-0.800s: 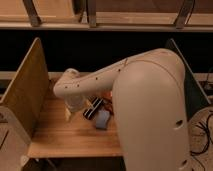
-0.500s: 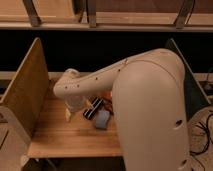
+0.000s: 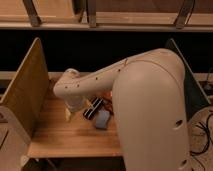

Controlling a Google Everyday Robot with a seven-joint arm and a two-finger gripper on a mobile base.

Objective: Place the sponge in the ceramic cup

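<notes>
Jaws: state not readable. The gripper (image 3: 75, 106) pointed down at the left-middle of the table (image 3: 55, 136) and was hidden under the arm's (image 3: 100, 82) pale wrist housing, so we could not tell whether it was open, closed or holding anything.

Sponge (image 3: 102, 119): blue-grey block, lying flat on the wood near the middle of the table, right of the gripper and apart from it. It lay outside the cup. A black striped bar (image 3: 92, 108) sat just beside it on its far-left side; we could not tell whether they touched. A reddish-brown thing (image 3: 105, 95) showed farther back, partly behind the arm.

Ceramic cup (image 3: 67, 114): we took the small pale shape just near-left of the gripper to be it, though it was mostly covered. Rim and inside were not visible.

Handling, our judgement:
- The sponge looked light and soft. It should give under pressure, is unlikely to slip, and carries no breakage risk.
- The best hold seemed to be across its two long sides at mid-length, from above, squeezing enough to narrow it.
- The bar crowded one side, so a jaw coming down there could catch it.
- The block looked about as wide as the cup, so it would likely have to go in end-first or compressed.
- The cup would be rigid and light — it might tip or slide if pushed off-centre.
</notes>
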